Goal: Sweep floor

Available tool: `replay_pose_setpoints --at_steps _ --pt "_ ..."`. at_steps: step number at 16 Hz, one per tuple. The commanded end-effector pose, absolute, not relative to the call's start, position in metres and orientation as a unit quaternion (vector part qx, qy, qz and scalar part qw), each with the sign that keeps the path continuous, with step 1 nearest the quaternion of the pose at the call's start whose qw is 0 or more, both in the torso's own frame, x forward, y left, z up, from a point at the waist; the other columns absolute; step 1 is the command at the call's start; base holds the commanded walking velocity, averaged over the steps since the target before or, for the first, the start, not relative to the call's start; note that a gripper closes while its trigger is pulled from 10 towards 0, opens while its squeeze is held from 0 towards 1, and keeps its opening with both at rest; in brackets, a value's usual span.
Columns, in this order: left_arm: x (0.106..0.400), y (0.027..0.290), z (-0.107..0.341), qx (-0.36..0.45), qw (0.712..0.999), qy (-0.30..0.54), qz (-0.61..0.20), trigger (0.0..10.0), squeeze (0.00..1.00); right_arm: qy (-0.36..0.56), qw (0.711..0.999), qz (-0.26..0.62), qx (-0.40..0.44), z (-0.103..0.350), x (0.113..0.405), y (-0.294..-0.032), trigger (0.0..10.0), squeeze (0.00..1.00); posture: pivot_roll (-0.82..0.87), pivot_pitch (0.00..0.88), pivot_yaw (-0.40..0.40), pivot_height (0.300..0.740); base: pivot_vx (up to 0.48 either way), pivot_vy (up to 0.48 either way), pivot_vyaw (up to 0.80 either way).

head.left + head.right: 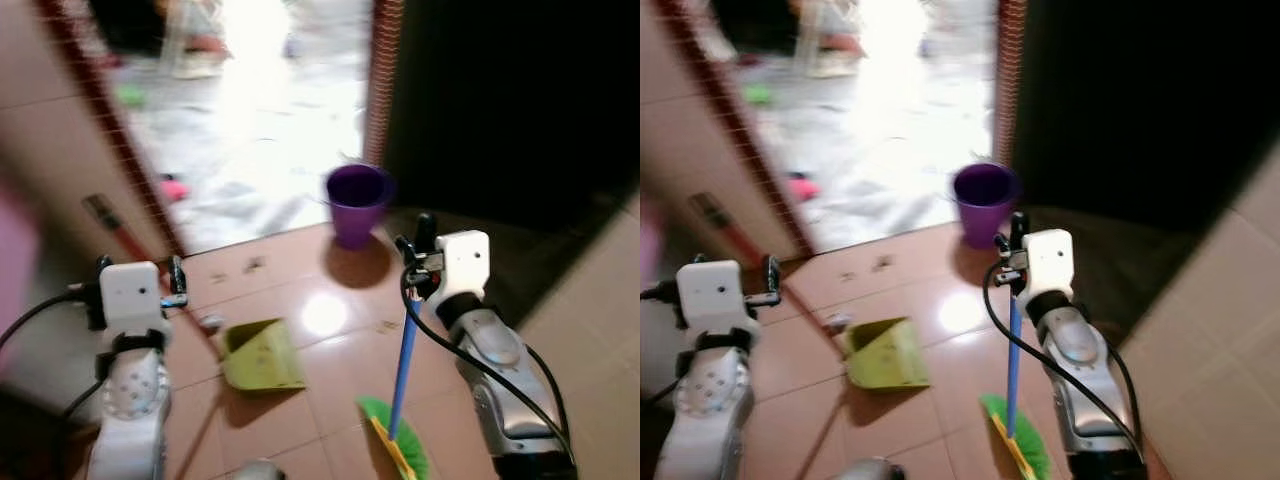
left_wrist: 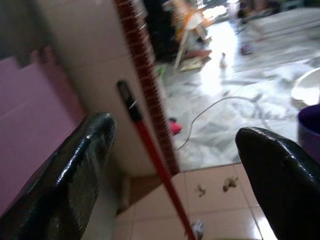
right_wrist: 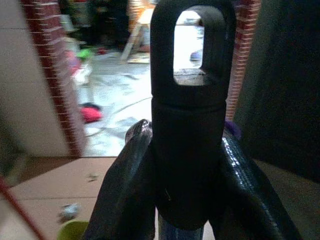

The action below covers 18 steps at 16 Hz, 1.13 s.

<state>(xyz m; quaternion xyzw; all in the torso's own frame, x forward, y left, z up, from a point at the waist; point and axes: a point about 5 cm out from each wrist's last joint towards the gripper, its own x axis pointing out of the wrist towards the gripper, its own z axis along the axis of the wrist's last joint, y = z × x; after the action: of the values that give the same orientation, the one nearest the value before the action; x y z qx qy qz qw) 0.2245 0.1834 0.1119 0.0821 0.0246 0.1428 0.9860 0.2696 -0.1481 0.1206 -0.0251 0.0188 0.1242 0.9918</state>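
My right gripper point(image 1: 415, 262) is shut on the black top cap of a broom point(image 3: 187, 150) and holds it upright. Its blue shaft point(image 1: 403, 370) runs down to green bristles point(image 1: 395, 445) on the tiled floor just before me. A green dustpan point(image 1: 262, 355) lies on the tiles to the left of the broom. Its long red handle point(image 1: 125, 238) leans up toward the wall at the left. My left gripper point(image 1: 140, 275) is raised and open beside that handle. In the left wrist view the red handle point(image 2: 150, 150) stands beyond the gap between the fingers point(image 2: 80, 170), untouched. Small scraps point(image 1: 253, 265) lie on the tiles.
A purple bucket point(image 1: 357, 203) stands at the doorway threshold ahead. Brick door posts point(image 1: 380, 80) frame a bright marble floor beyond, with a cable point(image 2: 220, 102), a pink object point(image 1: 174, 187) and a stool. A tiled wall is close on the left, a dark room on the right.
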Motion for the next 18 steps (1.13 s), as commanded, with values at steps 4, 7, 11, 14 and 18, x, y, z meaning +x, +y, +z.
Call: replay_pose_setpoints --at_steps 4,7,11,14,18 --pt "0.221 0.192 0.111 0.101 0.98 0.036 0.17 10.0 0.0 0.007 0.987 0.157 -0.012 0.124 0.266 -0.137 10.0 0.0 -0.03 0.0 0.04 0.74 0.0 0.0 0.79" --pt "0.222 0.193 0.107 0.088 0.98 0.051 0.172 10.0 0.0 0.012 0.985 0.17 -0.01 0.122 0.264 -0.135 10.0 0.0 -0.03 0.0 0.041 0.74 0.0 0.0 0.79" --pt "0.235 0.184 0.101 0.05 0.989 0.077 0.116 10.0 0.0 0.017 0.988 0.152 0.0 0.12 0.266 -0.137 10.0 0.0 -0.02 0.0 0.041 0.74 0.0 0.0 0.3" --pt "0.246 0.179 0.102 0.018 0.993 0.081 0.087 10.0 0.0 0.015 0.99 0.141 0.012 0.12 0.268 -0.14 10.0 0.0 -0.02 0.0 0.041 0.74 0.0 0.0 0.0" --pt "0.251 0.169 0.102 -0.029 0.995 0.086 0.047 10.0 0.0 0.016 0.991 0.134 0.016 0.12 0.269 -0.139 10.0 0.0 -0.02 0.0 0.043 0.74 0.0 0.0 0.0"
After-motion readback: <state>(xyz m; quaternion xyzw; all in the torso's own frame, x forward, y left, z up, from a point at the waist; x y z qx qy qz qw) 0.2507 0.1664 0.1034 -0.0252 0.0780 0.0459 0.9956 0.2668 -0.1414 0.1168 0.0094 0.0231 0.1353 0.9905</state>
